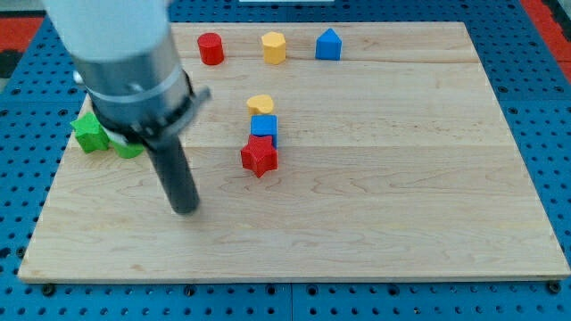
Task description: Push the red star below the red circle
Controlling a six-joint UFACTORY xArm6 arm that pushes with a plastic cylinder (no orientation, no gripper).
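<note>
Looking down on the desk [401,223] from the 1 camera view: my tip [186,209], a bare rod with no pincer to open or shut, rests left of the red star [259,156]. The red circle [211,49] sits near the top, left of the star. A blue cube [264,128] touches the star above; a yellow block [260,104] lies beyond; green blocks [91,134] sit far left.

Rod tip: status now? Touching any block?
My tip: no gripper, holds nothing, touches no block. It rests on bare board at the view's left of the red star, below the green blocks.
</note>
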